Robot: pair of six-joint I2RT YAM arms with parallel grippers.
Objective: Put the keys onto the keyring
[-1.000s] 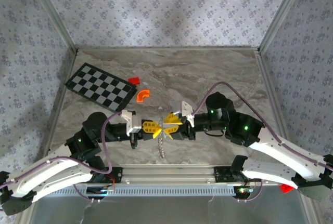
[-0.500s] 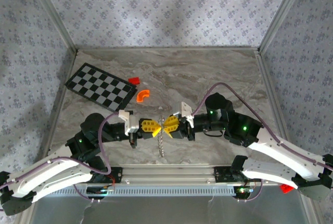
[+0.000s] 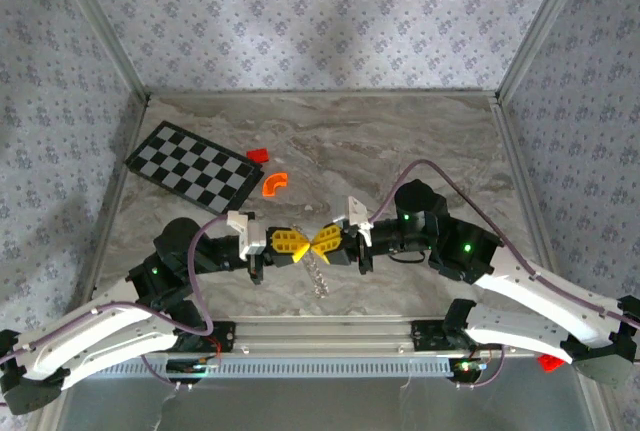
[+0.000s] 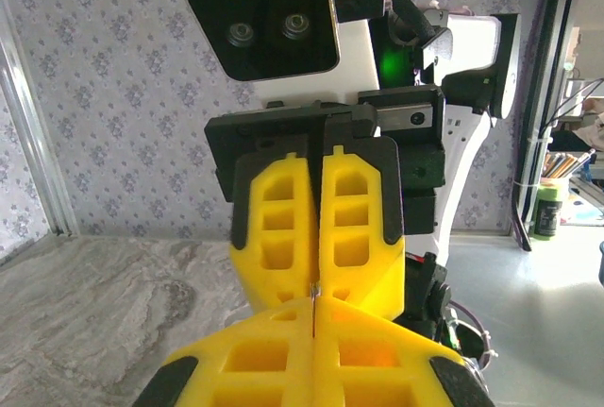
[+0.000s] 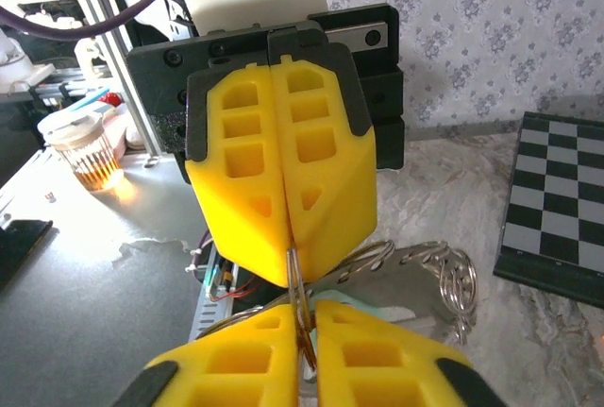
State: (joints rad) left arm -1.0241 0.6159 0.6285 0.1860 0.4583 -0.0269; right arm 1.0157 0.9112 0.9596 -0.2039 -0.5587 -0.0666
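Observation:
Over the near middle of the table my two yellow grippers meet tip to tip. The left gripper (image 3: 302, 244) (image 4: 314, 308) is shut on the thin metal keyring (image 5: 296, 279), whose edge shows as a sliver between its fingers (image 4: 283, 331). The right gripper (image 3: 315, 243) (image 5: 304, 320) is shut on the same ring wire from the opposite side. A cluster of smaller rings and chain (image 5: 451, 279) (image 3: 318, 274) hangs off the ring, slanting down toward the table. The keys (image 5: 377, 313) show as a pale greenish piece behind my right fingers, mostly hidden.
A checkerboard (image 3: 192, 166) lies at the back left, with a red block (image 3: 258, 155) and an orange curved bit (image 3: 274, 183) beside it. A metal rail (image 3: 330, 329) runs along the near edge between the arm bases. Patterned walls close in three sides.
The right gripper's fingers have closed on the ring, and both grippers have barely moved. The hanging chain has swung from straight down to a slant toward the right.

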